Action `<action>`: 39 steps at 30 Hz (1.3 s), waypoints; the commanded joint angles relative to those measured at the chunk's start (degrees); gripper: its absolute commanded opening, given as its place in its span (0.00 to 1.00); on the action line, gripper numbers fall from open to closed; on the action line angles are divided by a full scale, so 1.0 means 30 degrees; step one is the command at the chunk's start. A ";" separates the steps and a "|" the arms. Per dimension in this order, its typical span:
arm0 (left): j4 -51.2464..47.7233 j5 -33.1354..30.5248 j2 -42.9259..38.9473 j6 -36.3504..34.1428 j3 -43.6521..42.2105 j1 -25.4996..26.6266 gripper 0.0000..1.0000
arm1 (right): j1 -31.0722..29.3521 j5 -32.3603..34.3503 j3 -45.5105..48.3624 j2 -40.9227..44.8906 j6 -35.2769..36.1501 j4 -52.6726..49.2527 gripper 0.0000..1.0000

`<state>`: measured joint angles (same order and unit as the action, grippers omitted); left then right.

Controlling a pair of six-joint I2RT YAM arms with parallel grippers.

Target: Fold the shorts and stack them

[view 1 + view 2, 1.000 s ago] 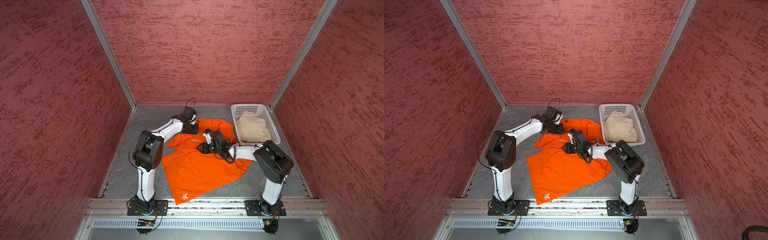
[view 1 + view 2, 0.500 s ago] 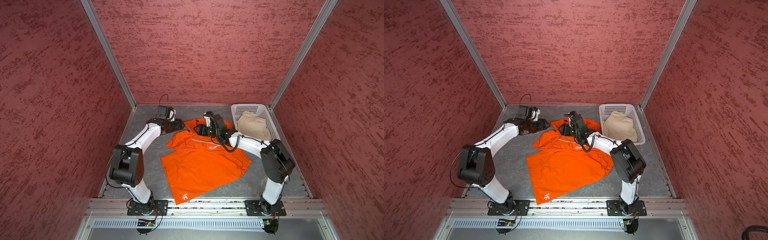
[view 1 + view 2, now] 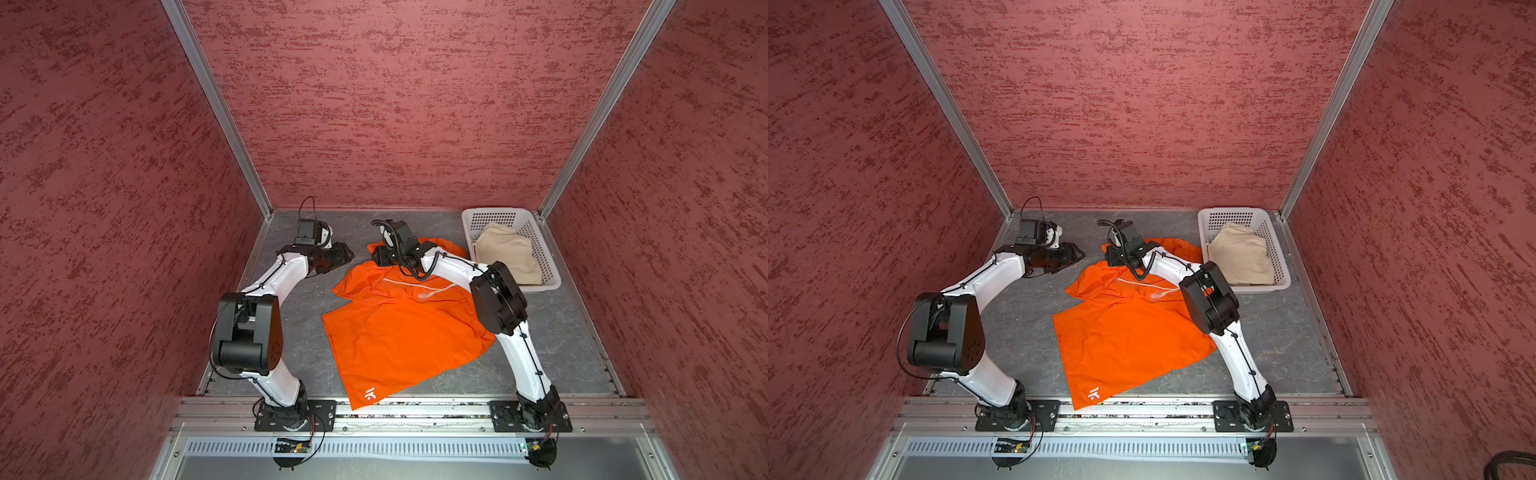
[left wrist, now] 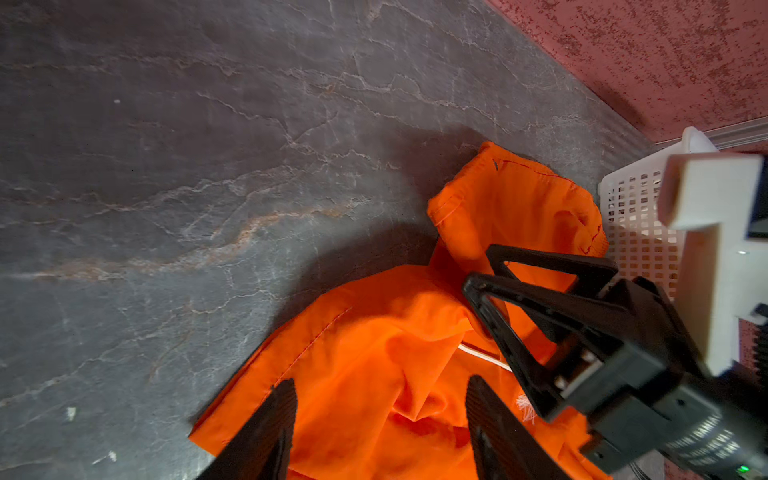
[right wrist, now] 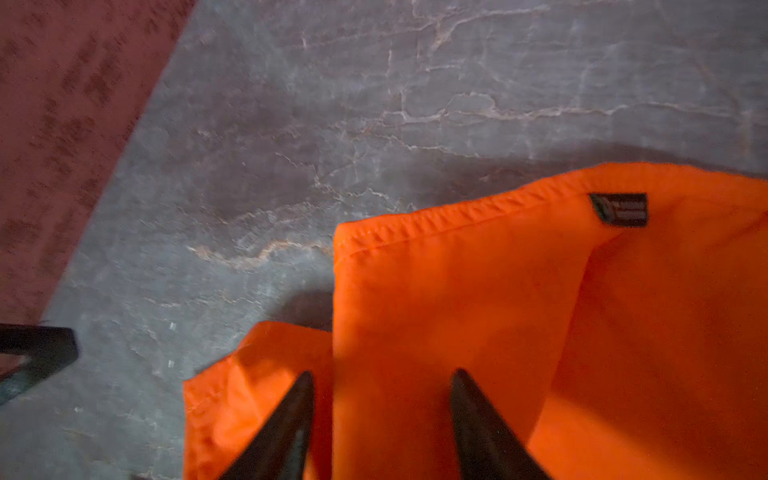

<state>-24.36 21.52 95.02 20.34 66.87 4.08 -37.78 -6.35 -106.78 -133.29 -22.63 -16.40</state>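
1. Bare table [image 3: 303,328] lies open on the left, between left arm [image 3: 249,328] and orange shorts [image 3: 399,336]
2. Far right corner is blocked by the white basket [image 3: 494,218], filled with beige shorts [image 3: 505,253]
3. Right arm [image 3: 496,305] hangs over the orange shorts' right edge
4. Near side of the basket, to the right arm's right, the table is bare

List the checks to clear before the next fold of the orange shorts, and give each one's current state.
1. Left end effector open, nothing between its fingers: ok.
2. Right end effector over the bunched far end, jaws apart; pinch on cloth: cannot tell.
3. Orange shorts spread flat: not ok, far end bunched.
4. White drawstring tucked away: not ok, lies loose on top.
5. Beige shorts clear of the fold area: ok, in the basket.
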 commanded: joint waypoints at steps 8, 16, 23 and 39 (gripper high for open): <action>0.3321 0.2232 0.0442 -0.0192 -0.0708 0.0019 0.65 | 0.1484 -0.5623 0.6468 0.4144 -0.1141 1.0310 0.00; 0.6469 0.4786 0.1112 0.0775 -0.1302 0.0094 0.66 | 0.2896 -1.0130 1.0726 0.5581 -0.4861 1.7486 0.00; 0.9439 0.7436 0.2643 0.2028 -0.2006 0.0388 0.67 | 0.3497 -1.1290 1.4555 0.5609 -0.8112 2.2658 0.00; 0.5380 0.5852 0.5161 -0.1206 0.0509 0.2464 0.68 | 0.4068 -0.5788 2.2280 0.6465 -1.2257 2.5005 0.00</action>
<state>-3.84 41.06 110.26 20.53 66.54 10.79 -25.96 -28.99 -41.17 -116.84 -56.21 55.99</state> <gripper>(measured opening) 0.681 0.043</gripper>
